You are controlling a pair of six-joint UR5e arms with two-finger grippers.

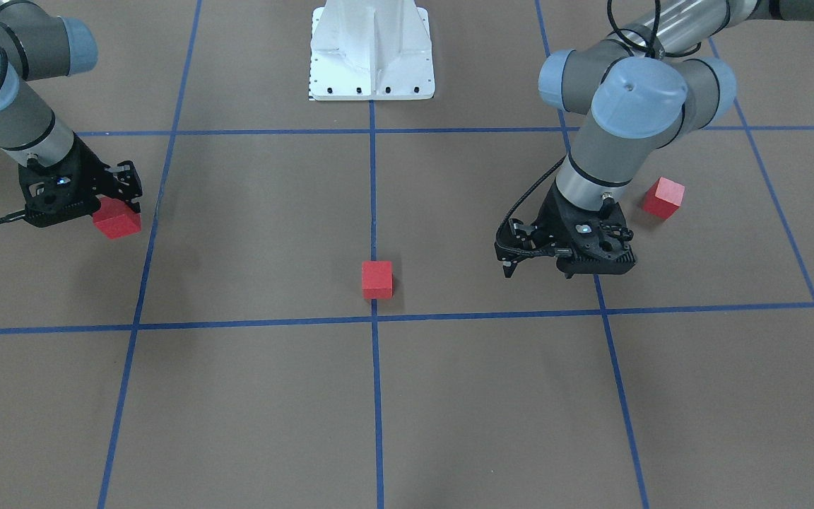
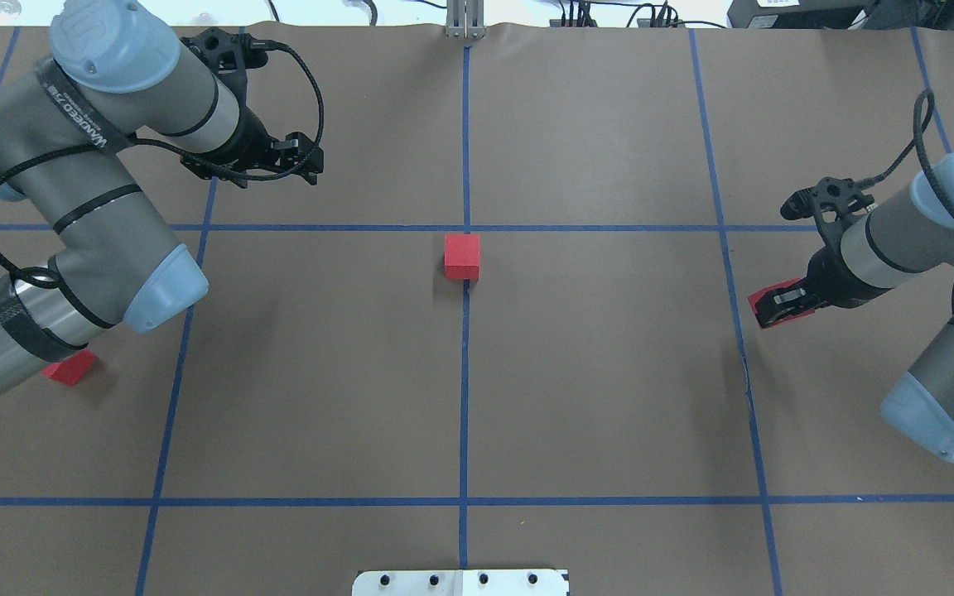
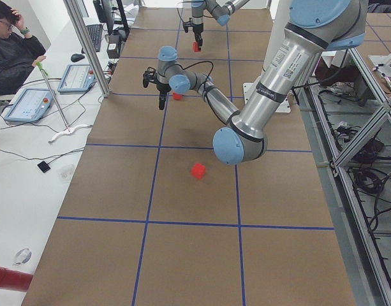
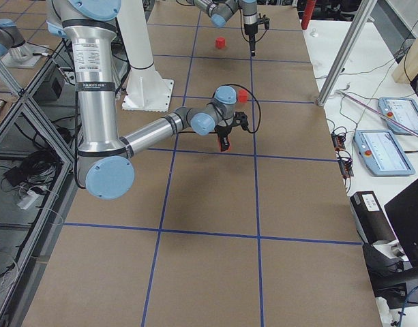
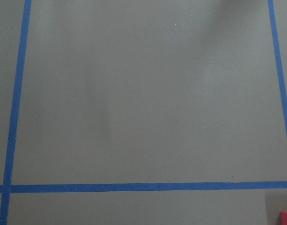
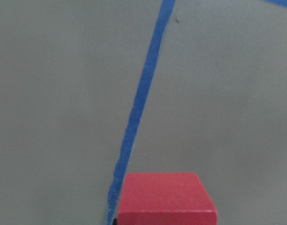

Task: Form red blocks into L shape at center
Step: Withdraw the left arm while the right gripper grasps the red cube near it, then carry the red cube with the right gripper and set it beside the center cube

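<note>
One red block [image 1: 376,278] [image 2: 461,255] rests on the tape line just on the robot's side of the center [image 1: 374,318] [image 2: 466,228]. My right gripper [image 1: 124,205] [image 2: 775,305] is shut on a second red block [image 1: 116,220] [image 6: 164,199], held just above the table out toward the robot's right. A third red block [image 1: 663,197] [image 2: 69,367] lies on the table beside my left arm, half hidden under it in the overhead view. My left gripper [image 1: 507,267] [image 2: 311,161] hangs open and holds nothing, about one grid square from the center block.
The white robot base plate [image 1: 372,78] stands at the table's near edge. Brown paper with blue tape lines [image 2: 593,228] covers the table. A seated person [image 3: 13,54] and tablets [image 3: 29,104] are beyond the far side.
</note>
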